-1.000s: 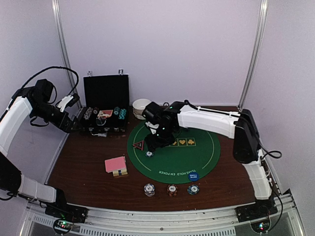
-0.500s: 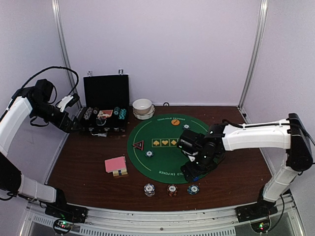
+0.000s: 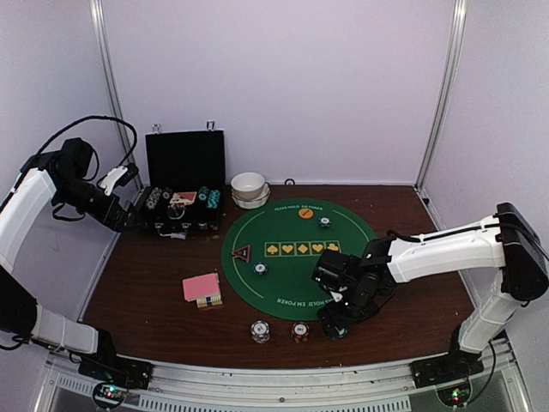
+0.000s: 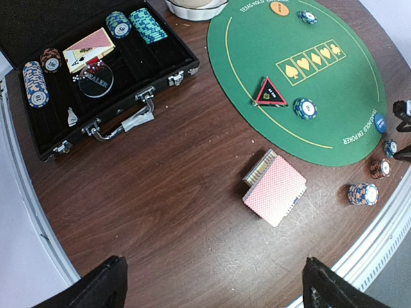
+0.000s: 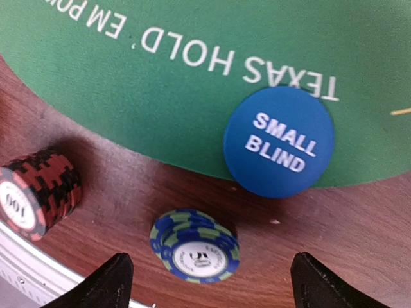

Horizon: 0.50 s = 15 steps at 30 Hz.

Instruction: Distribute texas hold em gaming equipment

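End effector on the right arm [image 3: 338, 318] hangs low over the near edge of the round green mat [image 3: 300, 257], where a row of small chip stacks stands on the desk [image 3: 146, 292]. From the top camera I cannot tell how wide it is open. The left end effector [image 3: 127, 221] waits far off to the left, beside the open black case [image 3: 182, 210]. I think it stays there to keep out of the way.

From the left wrist camera, the left end effector [image 4: 213, 261] is spread wide with nothing in it. Below it lies the pile of pink-backed cards [image 4: 275, 187], just left of the mat. The red triangle token [image 4: 270, 93] sits on the mat's left side, and the orange disc [image 4: 279, 8] is at the far side.

From the right wrist camera, the right end effector [image 5: 210, 256] is open and grips nothing. The blue 50 chip stack [image 5: 196, 247] stands between its fingers [image 5: 115, 282]. The blue Small Blind disc [image 5: 279, 141] lies on the mat's edge just past that stack, likely to mark this seat. A red and black 100 chip stack [image 5: 35, 192] is off to the left.
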{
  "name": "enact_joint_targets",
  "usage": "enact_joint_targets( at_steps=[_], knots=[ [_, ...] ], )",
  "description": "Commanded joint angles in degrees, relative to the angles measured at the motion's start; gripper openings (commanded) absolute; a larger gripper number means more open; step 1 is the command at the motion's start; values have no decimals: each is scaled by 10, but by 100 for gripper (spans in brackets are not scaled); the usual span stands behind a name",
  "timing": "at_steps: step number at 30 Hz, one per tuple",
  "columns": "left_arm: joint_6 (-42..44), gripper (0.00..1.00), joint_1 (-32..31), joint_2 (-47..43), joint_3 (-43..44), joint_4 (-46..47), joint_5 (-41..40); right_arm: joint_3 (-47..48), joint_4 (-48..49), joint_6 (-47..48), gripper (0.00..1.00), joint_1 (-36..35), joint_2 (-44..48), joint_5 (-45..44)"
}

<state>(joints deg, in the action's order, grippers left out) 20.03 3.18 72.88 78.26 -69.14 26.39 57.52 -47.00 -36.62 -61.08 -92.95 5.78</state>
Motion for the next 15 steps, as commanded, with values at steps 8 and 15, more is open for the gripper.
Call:
enact_joint_targets(
  at_steps=[8,15],
  knots=[
    [1,98,4,-6,20,-6,3,6,45,-8,82,-23,-64,2],
    [0,98,4,-7,17,-6,4,14,41,-8,72,-29,-77,-11]
  ],
)
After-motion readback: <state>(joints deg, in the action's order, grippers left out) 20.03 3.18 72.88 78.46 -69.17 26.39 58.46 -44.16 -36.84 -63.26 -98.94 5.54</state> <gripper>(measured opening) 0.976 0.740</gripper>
